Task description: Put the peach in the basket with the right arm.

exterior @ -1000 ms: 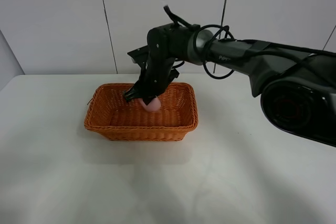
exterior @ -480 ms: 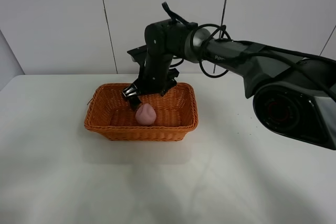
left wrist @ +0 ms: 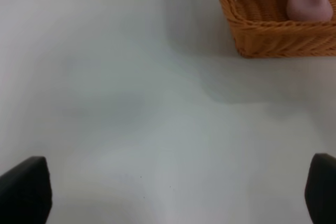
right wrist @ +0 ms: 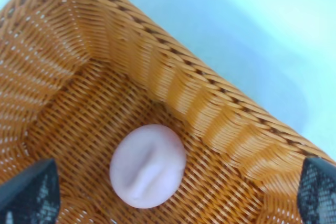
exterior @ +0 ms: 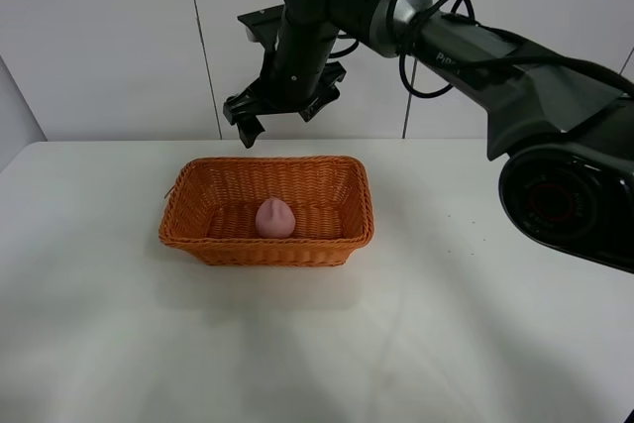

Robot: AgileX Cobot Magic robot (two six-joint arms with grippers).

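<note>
Right fingers [exterior: 245, 128] are spread wide with nothing in them, hanging above the back rim of the basket [exterior: 267, 248]. Peach [exterior: 275, 217] sits alone on the basket floor, about mid-basket. Left fingers [left wrist: 23, 190] are wide open too, over the table [left wrist: 131, 103].

Below your right end effector [exterior: 277, 118], which is black like the glossy dark grey-black right arm [exterior: 466, 47] carrying it, you see a matte pale pink peach [exterior: 275, 218]. It lies in the orange-brown basket [exterior: 267, 248], whose wicker shows a tight woven pattern and a braided rim. Under both, the counter [exterior: 297, 354] is a plain, even white, and behind the end effector the wall [exterior: 99, 37] is off-white, crossed by thin dark seams.
</note>
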